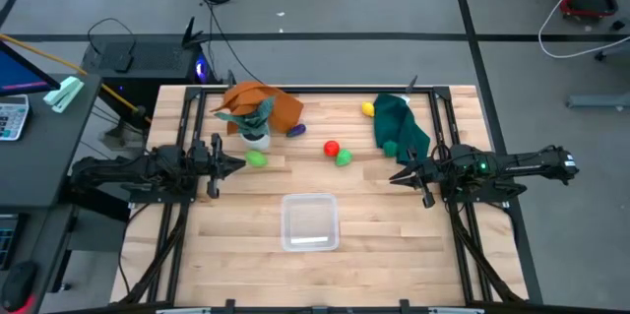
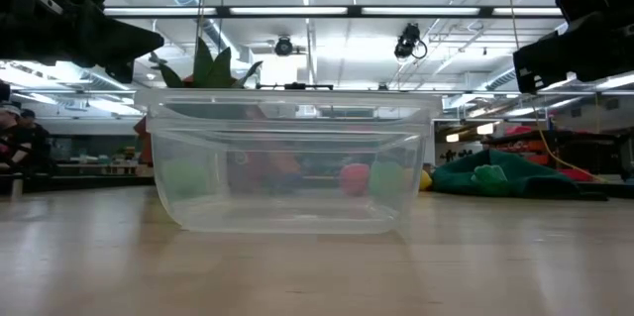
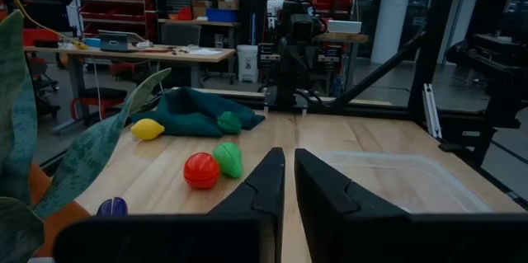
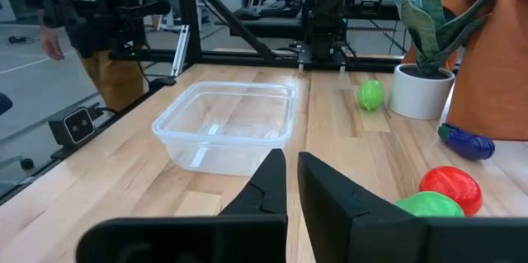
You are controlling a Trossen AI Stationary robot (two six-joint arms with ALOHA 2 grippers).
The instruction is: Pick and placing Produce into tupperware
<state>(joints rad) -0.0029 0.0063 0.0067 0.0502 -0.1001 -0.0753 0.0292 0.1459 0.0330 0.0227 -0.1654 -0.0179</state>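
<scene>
The clear tupperware (image 1: pixel 310 222) stands empty on its base at the table's near middle. The produce lies on the table beyond it: a green piece (image 1: pixel 257 159) by the white pot, a purple one (image 1: pixel 295 130), a red one (image 1: pixel 332 148) touching a green one (image 1: pixel 344 158), a yellow one (image 1: pixel 367 109), and a green one (image 1: pixel 391 147) on the dark green cloth. My left gripper (image 1: pixel 236 165) hovers at the left, shut and empty, just left of the green piece. My right gripper (image 1: pixel 396 178) hovers at the right, shut and empty, near the cloth's near end.
A white pot with a plant (image 1: pixel 256 132) stands in front of an orange cloth (image 1: pixel 261 105) at the far left. A dark green cloth (image 1: pixel 401 125) lies at the far right. Black frame rails run along both table sides. A person (image 4: pixel 99 32) stands beyond the table.
</scene>
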